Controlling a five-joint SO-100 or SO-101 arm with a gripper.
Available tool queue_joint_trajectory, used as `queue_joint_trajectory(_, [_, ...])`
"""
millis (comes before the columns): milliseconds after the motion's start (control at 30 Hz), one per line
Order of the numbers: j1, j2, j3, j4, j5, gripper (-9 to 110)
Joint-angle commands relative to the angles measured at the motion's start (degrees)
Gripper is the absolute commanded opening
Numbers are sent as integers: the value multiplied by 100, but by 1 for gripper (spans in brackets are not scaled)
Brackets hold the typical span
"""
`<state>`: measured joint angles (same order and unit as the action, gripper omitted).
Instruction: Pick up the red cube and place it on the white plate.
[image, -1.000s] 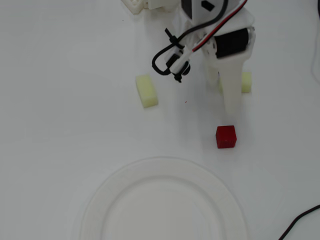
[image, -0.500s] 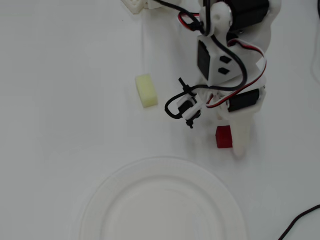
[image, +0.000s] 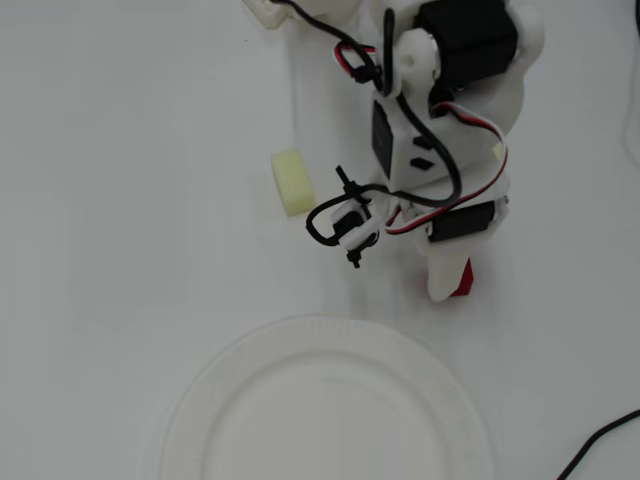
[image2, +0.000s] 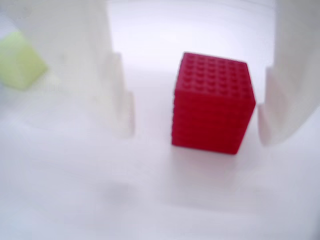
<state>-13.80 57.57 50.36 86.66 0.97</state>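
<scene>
The red cube (image2: 212, 102) sits on the white table between my two white fingers in the wrist view. The right finger (image2: 285, 100) is very close to or touching its side; a gap remains at the left finger (image2: 100, 75). My gripper (image2: 195, 135) is open around the cube. In the overhead view the cube (image: 463, 279) shows only as a red sliver under the gripper (image: 450, 285). The white plate (image: 190, 410) lies at the bottom centre, a short way below and left of the cube.
A pale yellow foam block (image: 292, 182) lies left of the arm; another one shows at the left edge of the wrist view (image2: 20, 62). A black cable (image: 600, 440) crosses the bottom right corner. The arm's body and wires fill the top right.
</scene>
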Motion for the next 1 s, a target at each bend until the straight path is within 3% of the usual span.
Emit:
queue_joint_trajectory(0, [-123,79,-281,158,44,20])
queue_joint_trajectory(433, [-545,-466,-958,281,202,21])
queue_joint_trajectory(567, [-431,-1248,-2250,817,193,19])
queue_joint_trajectory(667, [-264,-2373,-4254,1450,62,15])
queue_joint_trajectory(967, [-26,-2188,-3727,1450,-53,20])
